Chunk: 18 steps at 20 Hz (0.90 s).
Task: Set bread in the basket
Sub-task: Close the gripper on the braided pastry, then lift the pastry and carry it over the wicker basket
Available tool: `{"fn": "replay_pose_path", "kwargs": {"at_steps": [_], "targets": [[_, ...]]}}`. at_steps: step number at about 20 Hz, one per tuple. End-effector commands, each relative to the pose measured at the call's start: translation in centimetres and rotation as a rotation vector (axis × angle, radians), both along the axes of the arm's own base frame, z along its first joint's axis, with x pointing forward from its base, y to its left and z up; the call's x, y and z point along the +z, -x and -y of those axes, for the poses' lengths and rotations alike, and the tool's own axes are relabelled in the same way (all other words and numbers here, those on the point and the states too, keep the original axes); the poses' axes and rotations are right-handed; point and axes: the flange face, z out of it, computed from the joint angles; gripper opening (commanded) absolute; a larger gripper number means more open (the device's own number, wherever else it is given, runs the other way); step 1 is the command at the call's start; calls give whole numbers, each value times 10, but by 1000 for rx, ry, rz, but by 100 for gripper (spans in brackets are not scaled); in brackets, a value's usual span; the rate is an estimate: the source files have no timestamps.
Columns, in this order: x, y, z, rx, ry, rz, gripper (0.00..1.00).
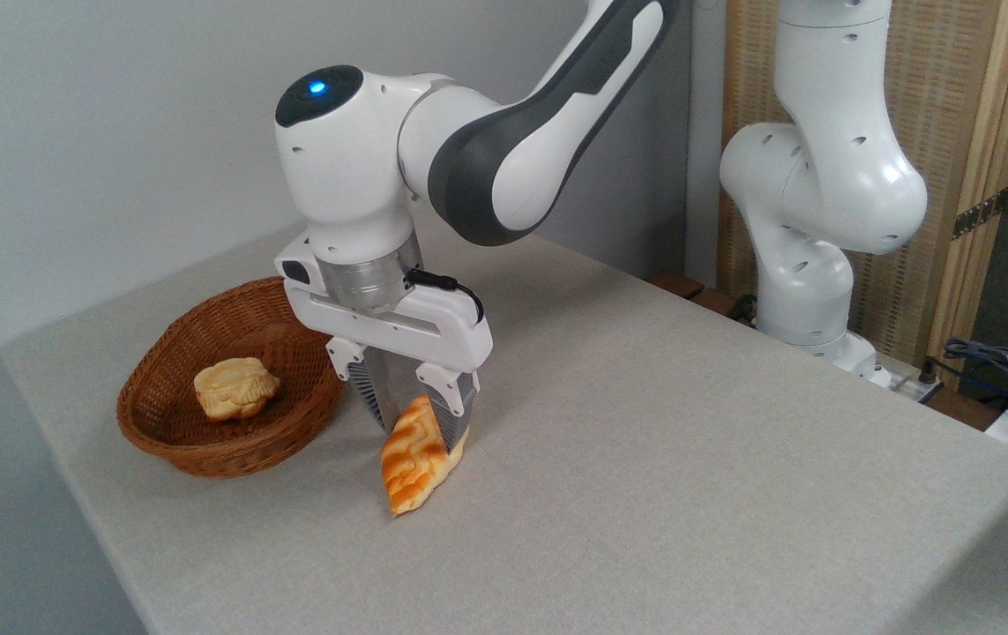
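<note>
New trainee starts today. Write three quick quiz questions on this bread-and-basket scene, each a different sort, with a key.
1. True or false: the braided loaf lies inside the basket.
2. What sits in the basket already? A) a pale round bun B) a knife C) nothing
3. Fill in: the claw is closing on the ____.

Key: 1 false, the loaf lies on the table between the claw's open fingers, to the right of the basket. 2 A. 3 loaf.
</note>
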Motion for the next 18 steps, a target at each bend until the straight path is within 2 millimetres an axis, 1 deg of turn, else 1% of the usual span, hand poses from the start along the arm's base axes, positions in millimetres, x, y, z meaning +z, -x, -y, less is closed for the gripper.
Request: {"fn": "replay_pose_path", "kwargs": {"at_steps": [1, 8, 9, 10, 11, 13, 15, 16, 18], "targets": [[0, 3, 4, -31, 11, -3, 51], [5, 7, 3, -53, 13, -19, 51], [7, 8, 3, -53, 13, -16, 51], [14, 9, 4, -60, 13, -14, 51], [24, 11, 2, -69, 8, -13, 51], [52, 12, 4, -85, 13, 9, 51], [82, 5, 10, -73, 29, 50, 52], [98, 2, 19, -81, 35, 78, 54], [124, 2, 53, -110, 90, 128, 59]]}}
